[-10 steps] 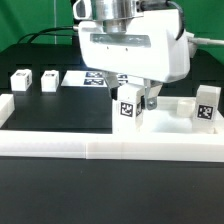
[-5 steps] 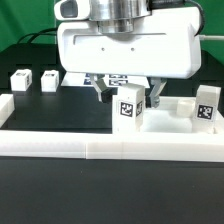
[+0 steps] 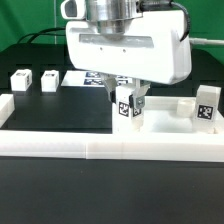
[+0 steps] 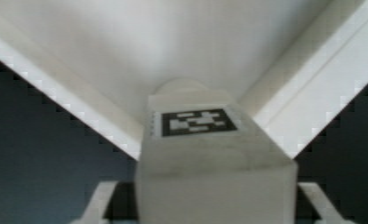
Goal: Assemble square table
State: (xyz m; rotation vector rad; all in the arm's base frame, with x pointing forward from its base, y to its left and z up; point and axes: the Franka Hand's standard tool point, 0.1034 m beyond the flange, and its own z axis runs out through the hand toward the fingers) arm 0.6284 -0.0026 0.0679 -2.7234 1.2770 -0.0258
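My gripper [image 3: 128, 103] hangs over the front middle of the table, just behind the border wall. Its fingers [image 3: 111, 98] stand on both sides of an upright white leg [image 3: 128, 108] with a black-and-white tag and are shut on it. In the wrist view the leg [image 4: 202, 150] fills the space between the gripper's [image 4: 207, 200] two fingers [image 4: 110, 198], tag facing the camera. The white slab [image 3: 183, 107] shows only partly at the exterior view's right, behind the held leg. Another tagged leg [image 3: 207, 104] stands upright at its right end.
The long low white border wall [image 3: 60, 140] runs along the front, with a short arm at the exterior view's left. Two more tagged legs [image 3: 20, 80] [image 3: 49, 79] lie at the back left. The marker board [image 3: 82, 77] lies behind the gripper.
The hand has turned, and its fingers have come in from wide apart to close against the leg. The leg stays in about the same place.
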